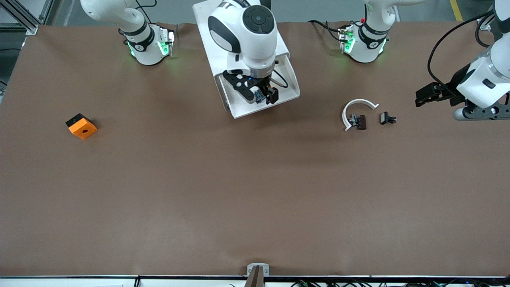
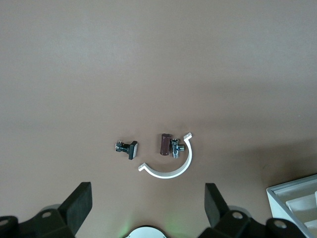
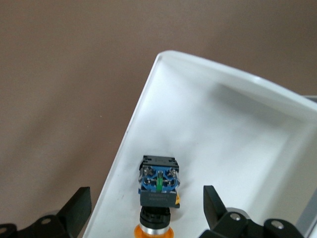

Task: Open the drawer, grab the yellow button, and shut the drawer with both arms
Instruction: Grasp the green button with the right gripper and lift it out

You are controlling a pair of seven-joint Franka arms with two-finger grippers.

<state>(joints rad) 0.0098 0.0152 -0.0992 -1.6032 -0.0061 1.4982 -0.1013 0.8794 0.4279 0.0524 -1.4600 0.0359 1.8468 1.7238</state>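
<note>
Right wrist view: button (image 3: 157, 198) lies flat in drawer (image 3: 237, 129), lengthwise.

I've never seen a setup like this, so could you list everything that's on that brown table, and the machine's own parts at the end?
drawer: one, white, pulled open from the cabinet, between the two arm bases.
cabinet: one, white, mostly hidden under the right arm.
button: one, orange cap, black middle, blue base, lying in the drawer.
square block: one, orange with a hole and a black side, toward the right arm's end of the table.
curved clip: one, white, toward the left arm's end.
small part: one, brown and metal, inside the clip's curve.
small clip: one, black, beside the curved clip.
right gripper: one, black, open, over the button in the drawer.
left gripper: one, black, open, waiting above the table's left-arm end.
</note>
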